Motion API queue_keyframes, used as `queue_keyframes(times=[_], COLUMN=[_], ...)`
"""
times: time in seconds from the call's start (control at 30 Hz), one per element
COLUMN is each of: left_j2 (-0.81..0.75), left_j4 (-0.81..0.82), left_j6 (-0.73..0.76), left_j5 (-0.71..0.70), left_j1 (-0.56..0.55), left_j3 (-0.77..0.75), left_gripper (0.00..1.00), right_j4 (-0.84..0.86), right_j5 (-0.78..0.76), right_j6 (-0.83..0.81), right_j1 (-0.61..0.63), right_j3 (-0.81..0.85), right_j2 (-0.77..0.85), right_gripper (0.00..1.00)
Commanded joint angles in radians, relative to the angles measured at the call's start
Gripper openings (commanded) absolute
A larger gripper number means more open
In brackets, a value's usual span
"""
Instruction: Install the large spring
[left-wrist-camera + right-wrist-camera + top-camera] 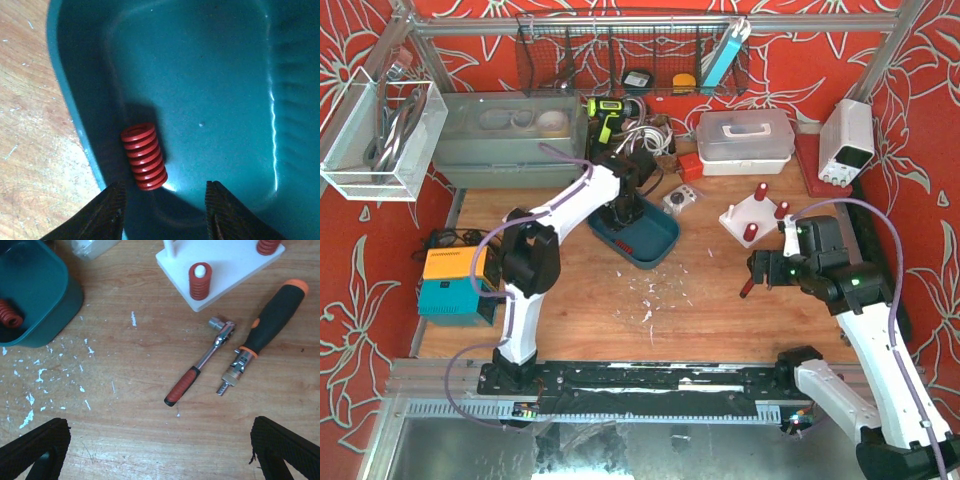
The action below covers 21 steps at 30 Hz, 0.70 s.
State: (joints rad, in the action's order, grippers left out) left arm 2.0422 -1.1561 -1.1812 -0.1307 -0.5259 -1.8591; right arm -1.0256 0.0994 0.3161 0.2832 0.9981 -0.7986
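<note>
One spring lies in the tray.
Both open: left gripper just short of it, right gripper well apart.

The tray is smooth, glossy plastic — the spring matt red — the table scuffed, flecked wood.

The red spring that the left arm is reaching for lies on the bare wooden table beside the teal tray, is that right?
Not quite. The red spring lies inside the teal tray, close to its wall, not on the wood. The left wrist view shows it, just ahead of the left gripper.
</note>
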Motion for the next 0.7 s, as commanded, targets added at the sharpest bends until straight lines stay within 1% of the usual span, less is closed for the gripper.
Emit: queue_keyframes(times=[0.0,0.2,0.37,0.5,0.67], left_j2=[0.106,0.217,0.217,0.216,0.26], left_j4=[-0.135,-0.18,-0.181,-0.18,-0.17], left_j6=[-0.079,-0.109,-0.147,-0.153,-0.148], left_j5=[-0.006,0.015,0.036,0.037,0.048], left_j1=[-0.003,-0.002,0.0,0.001,0.001], left_j3=[-0.095,-0.217,-0.167,-0.134,-0.181], left_gripper=[0.46,0.45,0.46,0.5,0.51], right_j4=[0.008,0.012,0.012,0.012,0.013], right_j5=[0.021,0.001,-0.005,-0.009,-0.017], right_j6=[-0.045,-0.074,-0.075,-0.075,-0.071], right_j1=[0.034,0.065,0.075,0.076,0.077], right_j3=[-0.006,0.0,0.009,0.013,0.012], right_j2=[-0.005,-0.041,-0.071,-0.081,-0.073], right_gripper=[0.99,0.99,0.99,0.99,0.99])
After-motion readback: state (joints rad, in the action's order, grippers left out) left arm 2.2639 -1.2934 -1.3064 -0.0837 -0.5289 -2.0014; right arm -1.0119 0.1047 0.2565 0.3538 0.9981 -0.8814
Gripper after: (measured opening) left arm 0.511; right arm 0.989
